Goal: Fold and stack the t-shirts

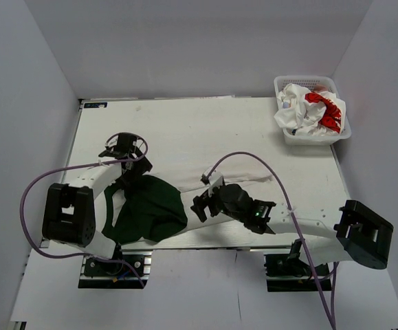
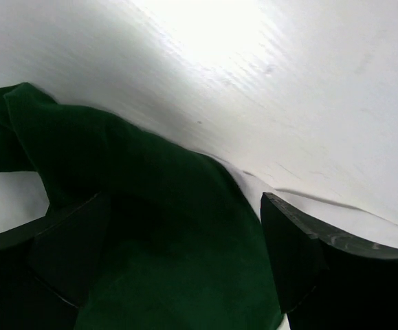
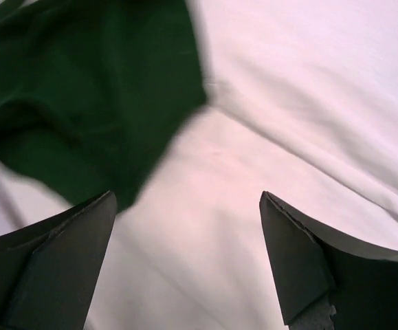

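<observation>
— T-shirt (image 1: 150, 206) with the green sleeves: how is it expected to handle, and where is it found?
— It is spread on the worktop (image 1: 185, 124) close to the arms, with a dark green sleeve (image 3: 82, 89) bunched at its left. The cloth is judged soft, light and limp. Sagging and creasing are to be expected, so a hem or corner would best be pinched. A second t-shirt (image 1: 315, 110) is seen crumpled in the basket (image 1: 284, 137) at the far right corner.
— And the arms?
— The left tool (image 1: 133, 177) is lowered onto the green fabric, its fingers (image 2: 308, 261) held apart with cloth lying between them, nothing clamped. The right tool (image 1: 204, 199) is reached inward over the white body, just beside the sleeve, jaws likewise spread and nothing gripped.
</observation>
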